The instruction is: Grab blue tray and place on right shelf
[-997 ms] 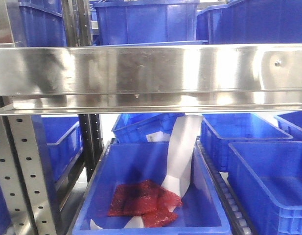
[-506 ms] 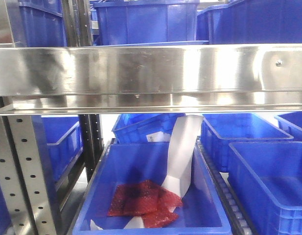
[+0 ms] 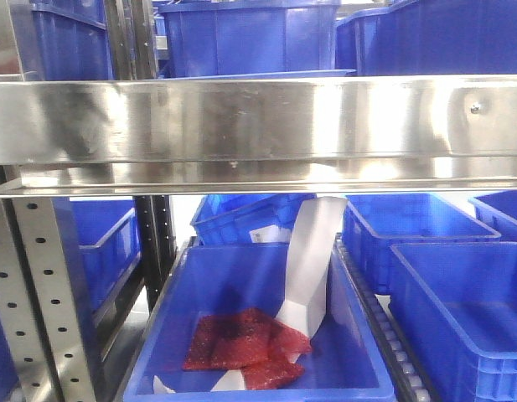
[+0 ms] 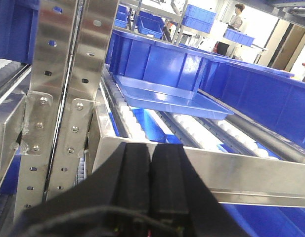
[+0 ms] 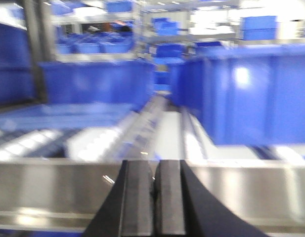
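Both tools are clenched on nothing — the left tool [image 4: 151, 180] and right tool [image 5: 155, 200] each sit just before a steel shelf lip [image 4: 251, 173]. Beyond the left one, past white rollers [image 4: 125, 116], the blue tray [image 4: 167, 94] lies flat, touching a deep blue bin [image 4: 159, 61] behind it — well apart from the tool.

Glossy plastic blue tray [image 4: 164, 94] on rollers; the right shelf [image 3: 258, 126] — shiny, smeared steel — with perforated uprights.

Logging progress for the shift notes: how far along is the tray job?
The blue tray already lies on the rollers of the right shelf, so placing looks done. Nothing is in hand: the left gripper and right gripper are both shut and empty at the shelf's front lip. Little seems left beyond backing away.
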You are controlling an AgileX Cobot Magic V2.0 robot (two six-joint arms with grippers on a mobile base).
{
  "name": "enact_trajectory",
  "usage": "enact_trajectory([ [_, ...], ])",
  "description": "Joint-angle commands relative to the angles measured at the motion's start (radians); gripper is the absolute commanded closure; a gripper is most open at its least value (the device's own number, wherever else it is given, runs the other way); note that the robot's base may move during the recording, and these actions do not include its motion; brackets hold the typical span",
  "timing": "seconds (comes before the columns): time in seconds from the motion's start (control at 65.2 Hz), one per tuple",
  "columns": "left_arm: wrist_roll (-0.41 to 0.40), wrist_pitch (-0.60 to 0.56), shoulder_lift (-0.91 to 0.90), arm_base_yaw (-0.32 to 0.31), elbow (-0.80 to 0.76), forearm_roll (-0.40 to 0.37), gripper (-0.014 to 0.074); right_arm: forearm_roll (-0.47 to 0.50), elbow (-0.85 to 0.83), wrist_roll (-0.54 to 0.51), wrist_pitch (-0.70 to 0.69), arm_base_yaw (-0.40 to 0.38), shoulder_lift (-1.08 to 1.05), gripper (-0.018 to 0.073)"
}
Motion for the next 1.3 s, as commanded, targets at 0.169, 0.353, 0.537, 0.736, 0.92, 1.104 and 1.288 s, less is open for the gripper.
enact_trajectory([
  [0.169,-0.002,-0.085,0.011,-0.008,-0.03,0.003,0.0645,0.011,0.132,-0.026,-0.085,-0.079,-0.182,0.0505],
  [0.353,-0.002,-0.085,0.011,-0.008,-0.03,0.003,0.0645,0.01,0.144,-0.026,0.021,-0.081,-0.213,0.0505],
  [0.537,-0.002,-0.085,0.011,-0.008,-0.03,0.003,0.0645,0.01,0.143,-0.026,0.006,-0.081,-0.213,0.0505],
  [0.736,-0.002,-0.085,0.011,-0.008,-0.03,0.003,0.0645,0.01,0.143,-0.026,0.009,-0.081,-0.213,0.0505],
  [0.92,-0.002,-0.085,0.011,-0.008,-0.03,0.003,0.0645,0.01,0.143,-0.026,0.009,-0.081,-0.213,0.0505],
  [1.104,-0.002,-0.1,0.0,-0.008,-0.026,0.015,0.0645,0.01,0.143,-0.026,0.01,-0.081,-0.213,0.0505],
  [1.288,0.237,-0.155,-0.024,0.024,0.018,-0.057,0.0644,0.01,0.143,-0.026,0.01,-0.081,-0.213,0.0505],
])
